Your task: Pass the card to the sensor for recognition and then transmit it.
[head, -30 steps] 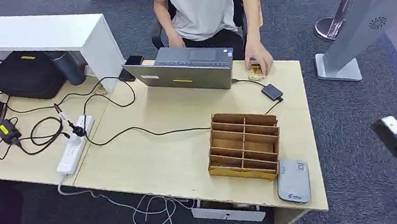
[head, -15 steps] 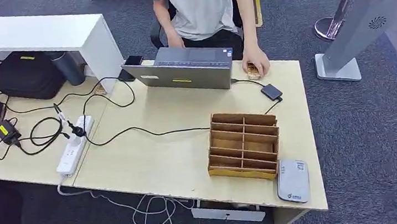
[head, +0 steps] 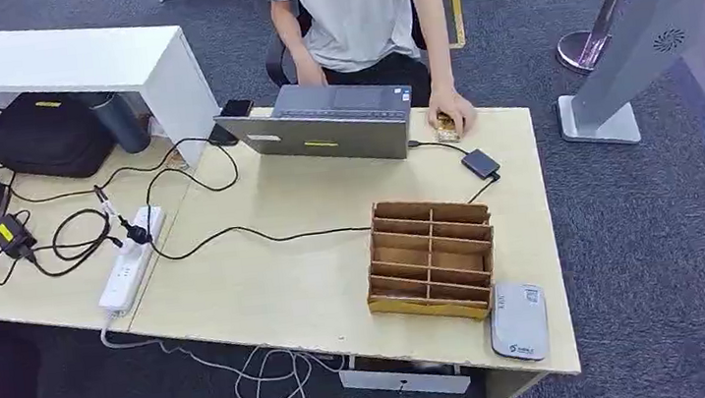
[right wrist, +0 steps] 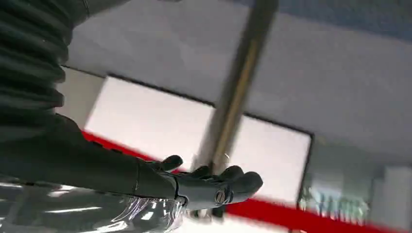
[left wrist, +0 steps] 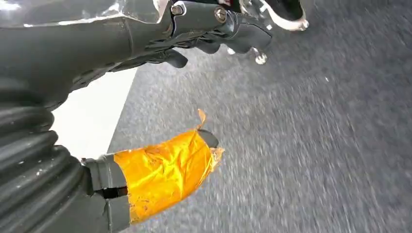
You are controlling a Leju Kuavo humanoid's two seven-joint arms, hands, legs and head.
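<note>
Head view: card [head: 447, 127] under a person's hand [head: 452, 112], just beside the laptop [head: 321, 123] on the table [head: 286, 265]. Left robot hand [left wrist: 194, 34] and right robot hand [right wrist: 204, 187] hold nothing, fingers apart.

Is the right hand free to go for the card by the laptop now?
Probably not yet: the person's hand covers the card at the desk's far edge, and the wooden organizer stands between. The right hand holds nothing.
</note>
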